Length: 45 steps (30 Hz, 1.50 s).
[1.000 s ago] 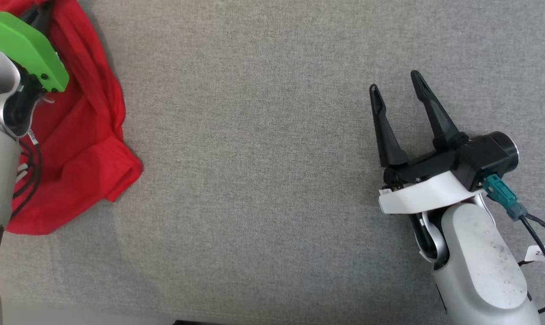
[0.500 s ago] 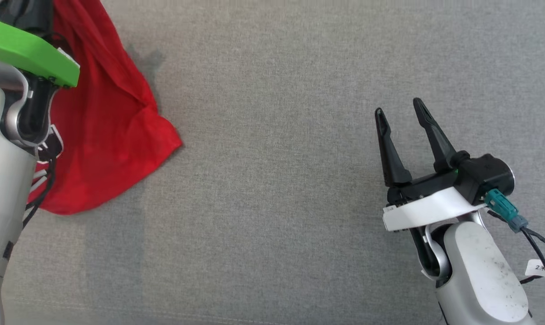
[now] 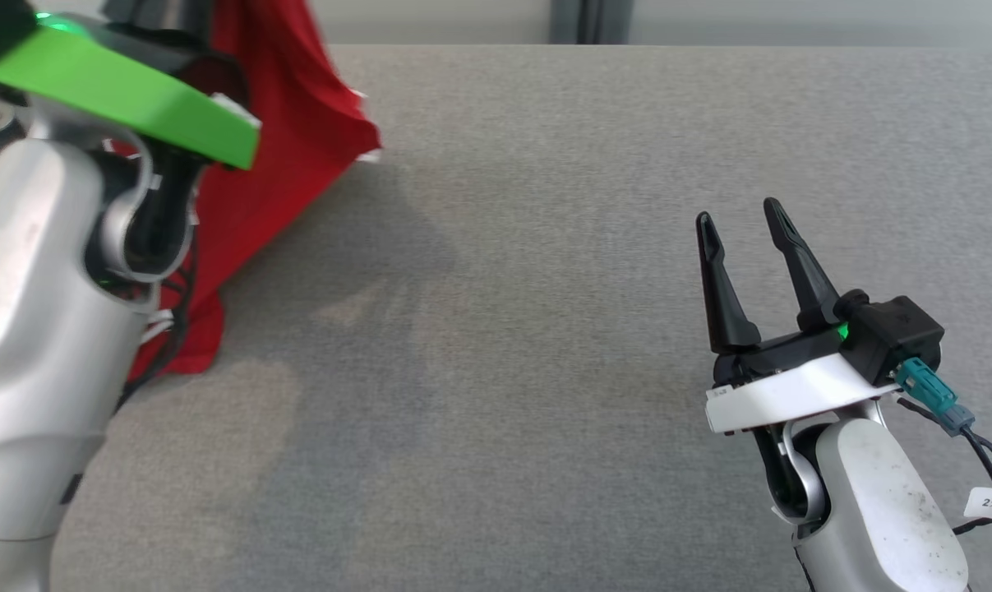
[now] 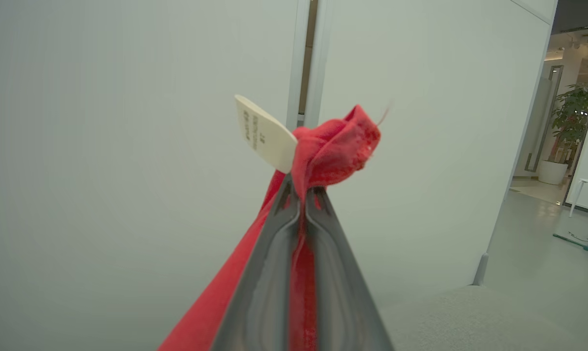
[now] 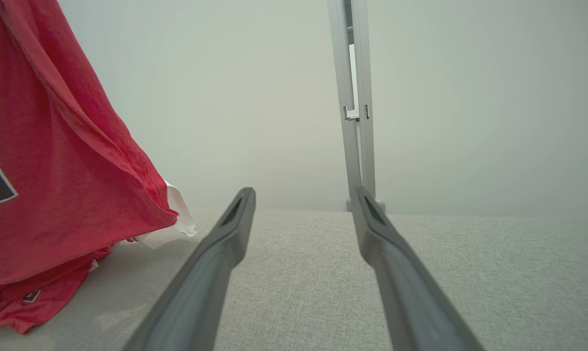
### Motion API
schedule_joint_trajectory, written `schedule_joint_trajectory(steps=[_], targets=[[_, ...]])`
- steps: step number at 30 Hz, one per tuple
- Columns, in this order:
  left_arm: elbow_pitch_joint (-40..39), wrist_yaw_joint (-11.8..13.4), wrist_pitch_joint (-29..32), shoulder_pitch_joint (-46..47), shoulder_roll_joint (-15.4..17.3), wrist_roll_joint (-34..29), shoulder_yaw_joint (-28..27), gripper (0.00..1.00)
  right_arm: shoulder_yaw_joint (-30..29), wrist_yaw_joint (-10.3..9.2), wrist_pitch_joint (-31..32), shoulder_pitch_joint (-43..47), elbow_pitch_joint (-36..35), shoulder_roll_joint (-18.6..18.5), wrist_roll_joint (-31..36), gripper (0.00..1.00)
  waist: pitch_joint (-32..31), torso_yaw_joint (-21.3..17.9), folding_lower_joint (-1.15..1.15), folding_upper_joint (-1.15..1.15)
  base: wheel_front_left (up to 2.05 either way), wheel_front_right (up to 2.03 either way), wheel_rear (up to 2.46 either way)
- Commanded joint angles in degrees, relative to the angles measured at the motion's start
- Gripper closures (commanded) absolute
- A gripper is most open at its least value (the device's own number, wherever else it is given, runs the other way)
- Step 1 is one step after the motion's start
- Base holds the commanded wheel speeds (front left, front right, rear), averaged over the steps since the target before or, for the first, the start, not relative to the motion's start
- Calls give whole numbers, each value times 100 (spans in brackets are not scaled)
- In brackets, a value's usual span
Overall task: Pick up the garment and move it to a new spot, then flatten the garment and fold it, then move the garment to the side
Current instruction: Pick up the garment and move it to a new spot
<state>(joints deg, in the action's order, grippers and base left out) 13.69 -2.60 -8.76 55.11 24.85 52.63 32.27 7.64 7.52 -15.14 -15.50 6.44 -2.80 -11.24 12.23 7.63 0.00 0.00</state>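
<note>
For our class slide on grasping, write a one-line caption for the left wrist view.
Left hand shut on a bunched fold of the red garment, its white label showing.

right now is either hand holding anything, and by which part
The left hand is shut on the red shirt, pinching a bunched bit of cloth beside its white label; the shirt hangs down. The right hand is open and empty.

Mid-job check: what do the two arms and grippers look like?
The left arm is a smooth silver-grey shell with a bright green wrist plate; the right arm matches, with a white plate, teal connector, black cable and small white tag. The left gripper and right gripper each have two long, dark, tapering fingers.
</note>
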Motion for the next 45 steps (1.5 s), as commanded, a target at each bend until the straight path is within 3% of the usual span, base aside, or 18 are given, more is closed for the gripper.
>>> schedule_joint_trajectory(steps=[1,8,14,21,27,28,36,40,45], targets=[[-173,68,65,-74,-64,-62,64,100,23,-5,-2,37,-24,-16,-50,0,-25,-356,0,0,0,0,0],[-823,349,363,188,-364,-211,370,100,51,-5,-2,-142,-156,-16,-249,0,200,-1141,0,0,0,0,0],[-852,454,566,456,-573,-317,563,100,1,-4,-2,-252,-296,-12,-486,0,535,-1929,0,0,0,0,0],[-313,365,676,997,-783,-566,782,100,-12,-3,-2,-339,-419,-8,-847,0,1013,-2814,0,0,0,0,0],[659,128,532,1279,-959,-848,1055,100,88,-3,-2,-262,-387,-7,-1057,0,1188,-3286,0,0,0,0,0],[853,101,506,1291,-974,-875,1095,0,108,-3,-2,-250,-384,-6,-1068,0,1191,-3312,0,0,0,0,0],[2404,-1,-181,1299,-938,-1130,1161,0,173,-3,-2,-231,-348,-10,-947,0,967,-3255,0,0,0,0,0],[2724,-105,-445,1277,-913,-1049,1010,0,167,-3,-2,-141,-318,-7,-794,0,848,-2891,0,0,0,0,0],[2552,-167,-629,827,-730,-947,667,0,34,-3,-2,-117,-267,-14,-545,0,598,-2291,0,0,0,0,0]])
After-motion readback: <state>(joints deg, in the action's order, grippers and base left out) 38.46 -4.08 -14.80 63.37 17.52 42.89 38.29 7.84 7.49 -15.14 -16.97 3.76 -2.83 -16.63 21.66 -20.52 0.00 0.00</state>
